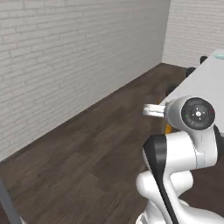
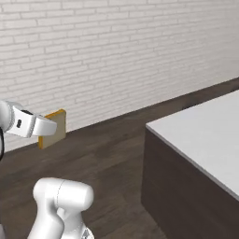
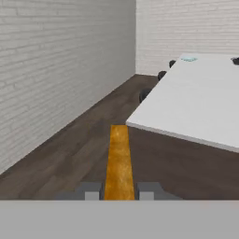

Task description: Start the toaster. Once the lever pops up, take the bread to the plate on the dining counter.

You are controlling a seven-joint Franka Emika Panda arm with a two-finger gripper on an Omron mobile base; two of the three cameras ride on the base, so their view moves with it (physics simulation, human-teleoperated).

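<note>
Far plate (image 3: 189,59) beyond gripped bread (image 3: 119,163)

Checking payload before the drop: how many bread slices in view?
1. The bread is clamped edge-on in the gripper, out over the wood floor, short of the dining counter. None other visible.

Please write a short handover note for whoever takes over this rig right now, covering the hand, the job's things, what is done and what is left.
Hand: shut on the bread, slice held edge-on between the fingertips, carried in the air over the wood floor.
Dining counter: ahead and to the right, its near corner close by.
Plate: a small pale disc at the counter's far end.
Done: bread is out of the toaster and in the grip.
Left: move along the counter to the plate, lay the bread on it, release.
</note>
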